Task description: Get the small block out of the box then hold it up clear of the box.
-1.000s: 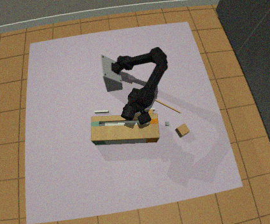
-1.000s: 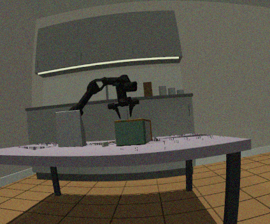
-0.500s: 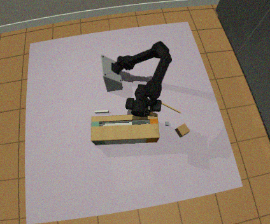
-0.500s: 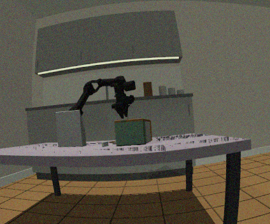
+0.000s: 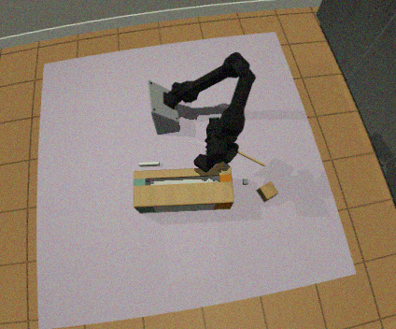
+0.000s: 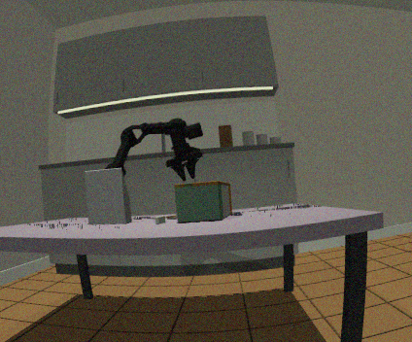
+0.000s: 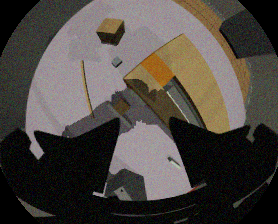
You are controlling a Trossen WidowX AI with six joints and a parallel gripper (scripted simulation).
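Note:
The box (image 5: 183,196) (image 6: 198,203) (image 7: 202,65) stands upright, with a slotted wooden top, an orange end and a teal-green end. A small brown-orange block (image 7: 122,106) lies on the table in shadow, just off the box's long side near the orange end; it looks like the small block. The arm hides it in the top view. No block shows through the slot. My gripper (image 5: 218,159) (image 6: 188,179) (image 7: 144,120) is open and empty, above the table beside that long side, its fingertips around the height of the box top.
A small grey cube (image 5: 245,181) (image 7: 117,62) and a larger wooden cube (image 5: 267,191) (image 7: 111,31) lie beyond the orange end. A thin stick (image 5: 252,159) (image 7: 84,82) and a white bar (image 5: 148,164) (image 7: 175,162) lie nearby. A grey panel (image 5: 163,109) (image 6: 105,196) stands near the arm's base.

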